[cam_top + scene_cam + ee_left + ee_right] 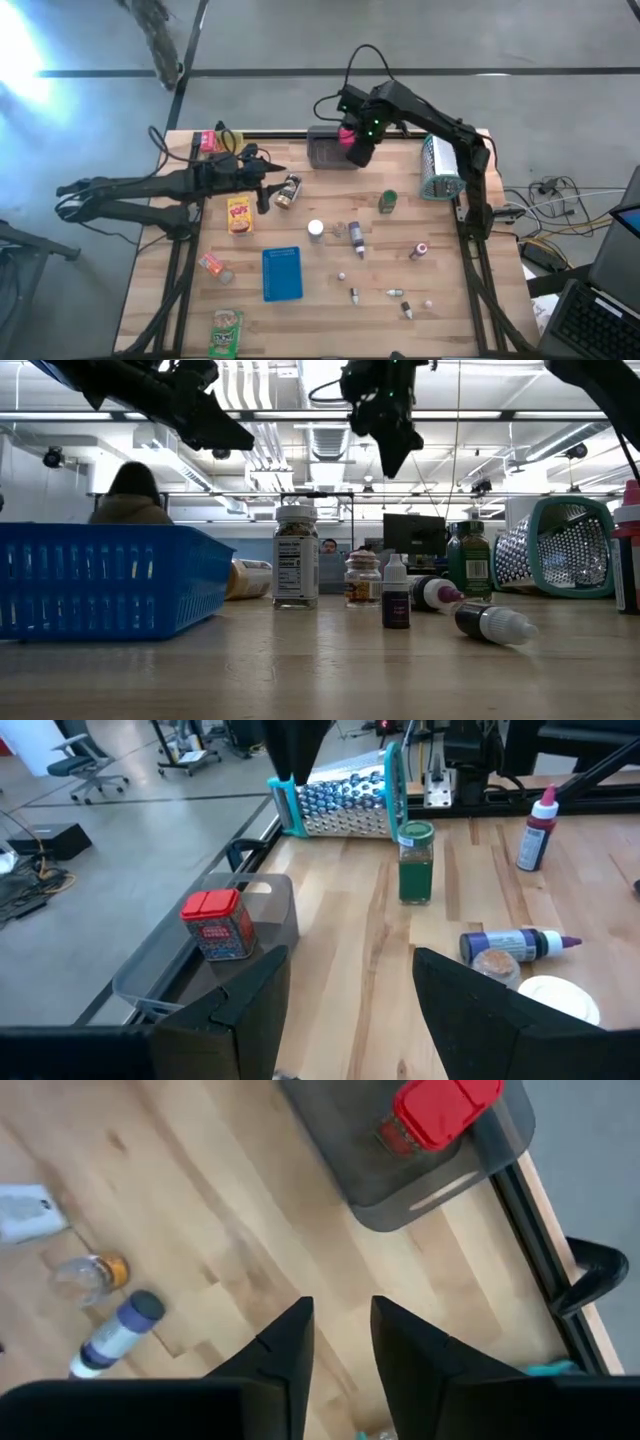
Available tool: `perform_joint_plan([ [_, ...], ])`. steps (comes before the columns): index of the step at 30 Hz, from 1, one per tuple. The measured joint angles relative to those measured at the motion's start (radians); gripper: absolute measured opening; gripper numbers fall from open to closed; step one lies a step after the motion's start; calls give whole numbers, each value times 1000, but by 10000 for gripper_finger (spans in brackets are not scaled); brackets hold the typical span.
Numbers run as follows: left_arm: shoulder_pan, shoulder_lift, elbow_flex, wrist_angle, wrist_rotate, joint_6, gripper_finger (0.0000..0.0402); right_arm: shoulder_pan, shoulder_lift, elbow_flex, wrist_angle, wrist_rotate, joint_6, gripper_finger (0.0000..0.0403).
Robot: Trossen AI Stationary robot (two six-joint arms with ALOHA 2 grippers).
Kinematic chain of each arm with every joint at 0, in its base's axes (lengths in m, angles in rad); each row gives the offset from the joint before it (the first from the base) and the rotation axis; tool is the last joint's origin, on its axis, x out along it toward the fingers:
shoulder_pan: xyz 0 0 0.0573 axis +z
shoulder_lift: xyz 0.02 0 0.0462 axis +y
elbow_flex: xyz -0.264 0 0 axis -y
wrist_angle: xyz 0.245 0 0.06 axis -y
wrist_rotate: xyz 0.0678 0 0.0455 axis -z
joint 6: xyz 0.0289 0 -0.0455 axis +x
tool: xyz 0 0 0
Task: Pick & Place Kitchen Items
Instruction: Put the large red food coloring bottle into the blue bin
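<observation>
Red-lidded jar (pixel 437 1113) upright in grey bin (pixel 470 1178), green jar (pixel 415 863) upright, purple-capped bottle (pixel 520 943) apparently lying flat

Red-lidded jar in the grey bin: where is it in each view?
High: hidden under the right gripper, over the grey bin.
Low: not in it.
Left wrist: red-lidded jar standing in the bin.
Right wrist: lid seen from above, in the bin.
Shared landmark: the grey bin.

Overhead, table-level and two wrist cameras share the wooden table (pixel 330 285).
</observation>
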Motion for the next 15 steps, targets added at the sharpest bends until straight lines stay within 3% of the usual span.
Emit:
perform_joint_plan([
  [15, 0, -11, 0, -5, -4, -14, 218, 107, -211, -31, 0, 2, 24, 56],
])
